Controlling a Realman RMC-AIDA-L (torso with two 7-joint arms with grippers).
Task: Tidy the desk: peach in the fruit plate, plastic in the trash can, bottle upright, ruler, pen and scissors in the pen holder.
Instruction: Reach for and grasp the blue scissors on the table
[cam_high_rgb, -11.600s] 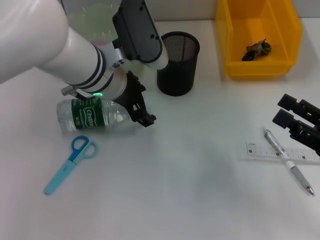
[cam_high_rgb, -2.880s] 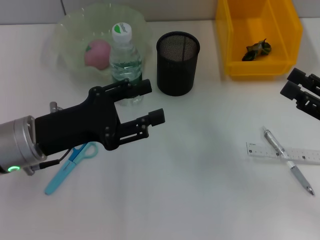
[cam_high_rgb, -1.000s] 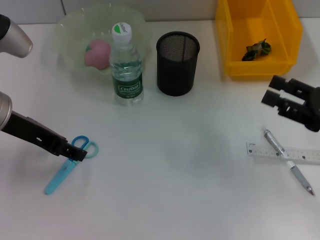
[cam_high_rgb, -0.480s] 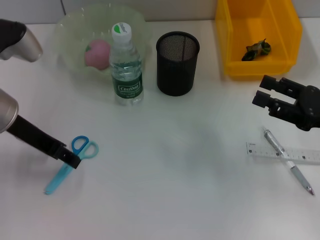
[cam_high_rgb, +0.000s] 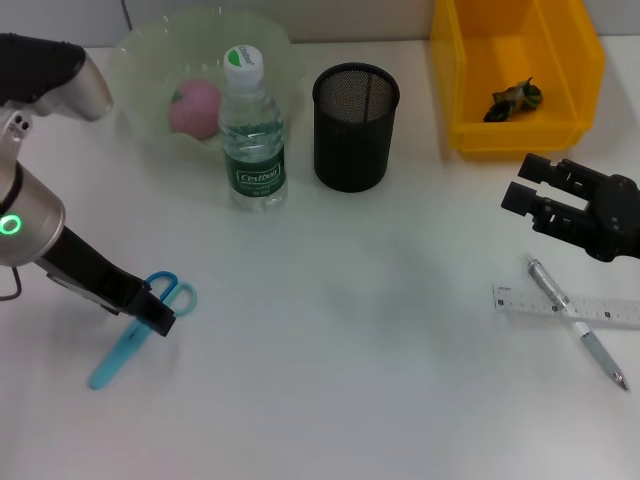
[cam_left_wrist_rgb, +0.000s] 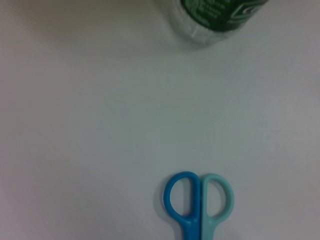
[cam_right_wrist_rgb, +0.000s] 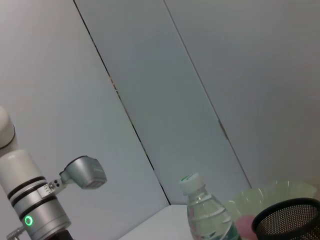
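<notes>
Left gripper (cam_high_rgb: 155, 315) sits low at the left of the head view, its dark tip right over the scissors (cam_high_rgb: 135, 326), touching or just above the handles; can't tell whether its fingers are spread or pressed together. Scissors lie flat on the desk (cam_high_rgb: 350, 370), handles toward the upper right, blade cover pointing lower left. Left wrist view shows the two blue handle loops at bottom centre and the bottle base at the top edge.

Right gripper (cam_high_rgb: 532, 193) hovers at the right of the frame, fingers spread apart, nothing between them, just above the pen (cam_high_rgb: 578, 322) and ruler (cam_high_rgb: 565, 306). Pen lies diagonally across the ruler, both flat on the desk at lower right.

Bottle (cam_high_rgb: 251, 130) stands upright at upper centre-left, cap on, just in front of the fruit plate (cam_high_rgb: 135, 55). Peach (cam_high_rgb: 195, 106) rests inside the fruit plate, beside the bottle. Pen holder (cam_high_rgb: 354, 128) stands upright at upper centre. Trash can (cam_high_rgb: 470, 60) at upper right holds a crumpled dark scrap (cam_high_rgb: 514, 99).
</notes>
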